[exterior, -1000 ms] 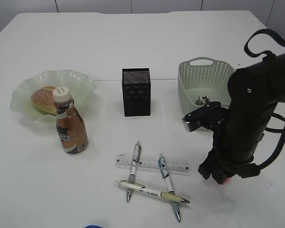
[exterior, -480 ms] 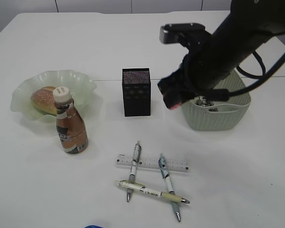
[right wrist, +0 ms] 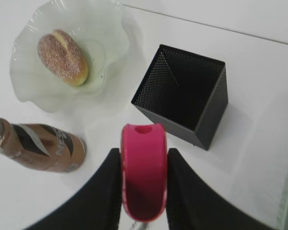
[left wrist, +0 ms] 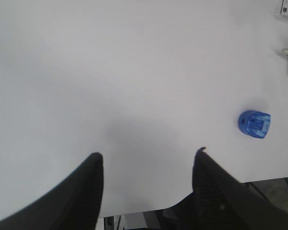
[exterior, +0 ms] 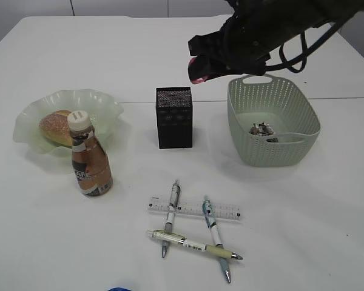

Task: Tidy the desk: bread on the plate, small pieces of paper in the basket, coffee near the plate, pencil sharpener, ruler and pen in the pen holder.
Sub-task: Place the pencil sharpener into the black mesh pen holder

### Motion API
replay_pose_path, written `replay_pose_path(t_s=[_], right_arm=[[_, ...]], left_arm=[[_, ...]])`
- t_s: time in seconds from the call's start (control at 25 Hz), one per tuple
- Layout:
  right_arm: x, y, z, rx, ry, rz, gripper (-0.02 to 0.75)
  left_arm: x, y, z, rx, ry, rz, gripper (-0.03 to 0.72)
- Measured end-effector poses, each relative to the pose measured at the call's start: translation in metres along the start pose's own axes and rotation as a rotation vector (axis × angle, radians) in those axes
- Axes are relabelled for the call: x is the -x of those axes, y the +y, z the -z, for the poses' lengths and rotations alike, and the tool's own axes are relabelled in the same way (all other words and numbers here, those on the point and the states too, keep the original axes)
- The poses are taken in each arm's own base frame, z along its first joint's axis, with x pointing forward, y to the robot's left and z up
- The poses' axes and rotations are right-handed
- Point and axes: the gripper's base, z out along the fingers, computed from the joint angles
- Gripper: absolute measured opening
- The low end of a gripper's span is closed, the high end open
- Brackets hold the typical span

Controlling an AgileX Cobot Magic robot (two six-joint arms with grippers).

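Right gripper (right wrist: 144, 184) clamps a pink pencil sharpener (right wrist: 143, 167) between its two dark fingers (right wrist: 108, 191), one pressed on each side of it. In the exterior view this gripper (exterior: 200, 68) hangs in the air above the table, just above and right of the black mesh pen holder (exterior: 174, 117), with the pink sharpener (exterior: 198, 77) showing at its tip. From the wrist camera, the pen holder (right wrist: 182, 93) stands upright, its square mouth open to the lens.

Left gripper (left wrist: 149, 163): jaws apart, nothing between them, over bare white table (left wrist: 134, 72) near its near edge. A blue pencil sharpener (left wrist: 254, 124) lies on the table to its right, apart from the fingers.

Far left: wavy green glass plate (exterior: 103, 103) with the bread (exterior: 56, 127) on it. Coffee bottle (exterior: 90, 159) stands upright just in front of the plate, partly overlapping the bread in the exterior view.

Right: pale green basket (exterior: 273, 151) with small paper scraps (exterior: 264, 129) on its floor.

Near centre: clear ruler (exterior: 194, 210) lies flat, left to right. Three pens: one (exterior: 170, 217) and a second (exterior: 213, 233) lie across the ruler, a third (exterior: 191, 244) lies crosswise over the lower ends of both.
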Motion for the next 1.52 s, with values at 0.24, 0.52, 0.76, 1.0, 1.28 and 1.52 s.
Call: replay_pose_path(t_s=[0.24, 0.52, 0.76, 1.0, 1.28, 1.52], right_arm=[[0.012, -0.027, -0.039, 0.102, -0.054, -0.071, 0.184], [0.013, -0.045, -0.077, 0.12, -0.054, -0.07, 0.184], [0.006, -0.052, -0.095, 0.135, -0.036, -0.095, 0.184], [0.003, -0.053, -0.103, 0.149, -0.031, -0.105, 0.202], [0.004, -0.051, -0.102, 0.173, -0.031, -0.118, 0.409], [0.001, -0.047, -0.1, 0.211, 0.013, -0.112, 0.446]], left_arm=[[0.0, 0.0, 0.0, 0.0, 0.0, 0.0, 0.433], [0.001, 0.0, 0.0, 0.0, -0.01, 0.0, 0.433], [0.002, 0.0, 0.0, 0.0, -0.019, 0.0, 0.428], [0.003, 0.0, 0.0, -0.001, -0.03, 0.0, 0.427], [0.003, 0.0, 0.0, -0.001, -0.034, 0.0, 0.425], [0.003, 0.0, 0.0, -0.001, -0.034, 0.0, 0.424]])
